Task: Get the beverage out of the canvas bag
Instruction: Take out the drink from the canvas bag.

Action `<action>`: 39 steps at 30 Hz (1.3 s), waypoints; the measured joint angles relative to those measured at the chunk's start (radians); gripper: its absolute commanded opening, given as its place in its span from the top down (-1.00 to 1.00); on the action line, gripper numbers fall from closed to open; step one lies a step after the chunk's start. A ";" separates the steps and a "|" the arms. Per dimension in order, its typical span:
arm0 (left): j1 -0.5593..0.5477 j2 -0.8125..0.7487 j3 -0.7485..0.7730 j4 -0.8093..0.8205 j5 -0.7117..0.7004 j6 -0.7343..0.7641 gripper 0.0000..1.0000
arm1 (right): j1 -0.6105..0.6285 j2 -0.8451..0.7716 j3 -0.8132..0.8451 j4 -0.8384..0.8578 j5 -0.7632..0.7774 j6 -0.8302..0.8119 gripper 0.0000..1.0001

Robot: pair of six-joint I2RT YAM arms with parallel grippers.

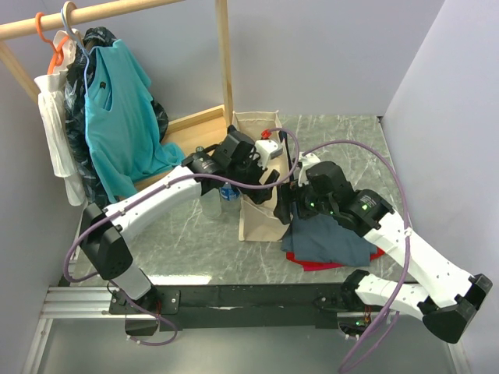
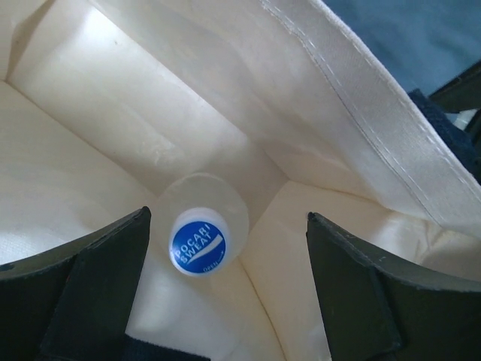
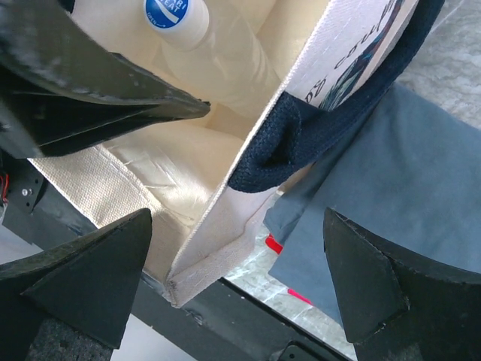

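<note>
Your beverage, a Pocari Sweat bottle (image 2: pixel 201 244) with a blue-and-white cap, stands deep inside the canvas bag (image 1: pixel 256 224), tucked into a bottom corner where two pale inner walls meet. Your left end effector (image 2: pixel 227 220) hangs inside the bag's mouth directly above it, released, with its dark fingers (image 2: pixel 98 286) spread wide to either side of the cap and touching neither the cap nor the bottle. Your right end effector (image 3: pixel 239 218) is released too, jaws at full spread, poised over the bag's right-hand rim close to a dark navy handle (image 3: pixel 276 147); from the wrist view the rim runs between the two fingers, and you cannot tell whether either touches the fabric. The bag stands upright on the grey marbled worktop (image 1: pixel 187 238). A folded grey-blue cloth (image 1: pixel 331 240) lies just beside the bag on its right, over something red (image 1: pixel 313 266). Two more bottles stand just left of the bag.
</note>
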 measured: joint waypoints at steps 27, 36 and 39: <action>-0.007 0.048 0.044 -0.043 -0.124 0.045 -0.05 | 0.005 0.019 0.000 0.006 0.007 -0.001 -1.00; -0.008 0.048 0.044 -0.039 -0.104 0.044 0.70 | 0.009 0.024 0.000 0.006 0.019 -0.001 -1.00; -0.008 0.048 0.044 -0.039 -0.100 0.044 0.98 | 0.011 0.024 0.000 0.006 0.025 -0.001 -1.00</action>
